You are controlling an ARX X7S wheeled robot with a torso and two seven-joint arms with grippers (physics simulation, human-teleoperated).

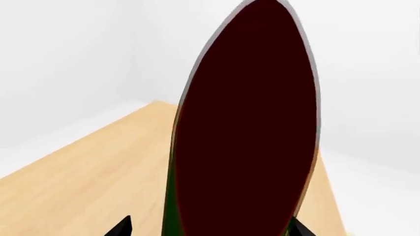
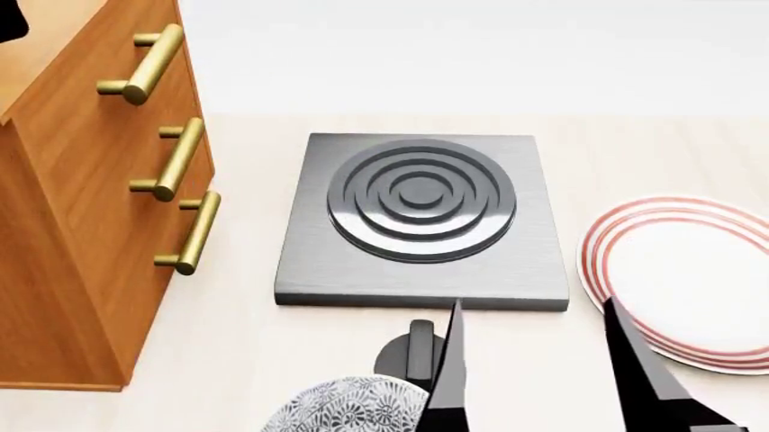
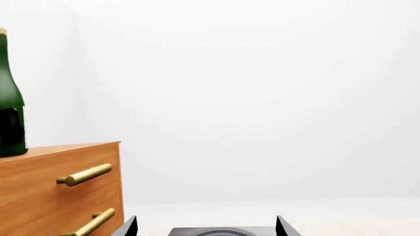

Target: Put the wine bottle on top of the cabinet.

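Note:
The wine bottle (image 3: 8, 73), dark green, stands upright on the light wood top of the cabinet (image 3: 59, 196), at the very edge of the right wrist view. In the left wrist view the wine bottle (image 1: 249, 123) fills the middle, very close, over the cabinet top (image 1: 85, 182). My left gripper (image 1: 210, 228) is open around its base, with a gap showing between one fingertip (image 1: 121, 227) and the glass. In the head view the cabinet (image 2: 72, 225) is at the left, and my right gripper (image 2: 541, 378) hangs open and empty near the front.
A grey square stove plate (image 2: 420, 216) with raised rings lies right of the cabinet. A red-rimmed white plate (image 2: 685, 279) is at the right. A patterned bowl (image 2: 348, 405) and a small dark round object (image 2: 409, 355) sit beside the right gripper's fingers.

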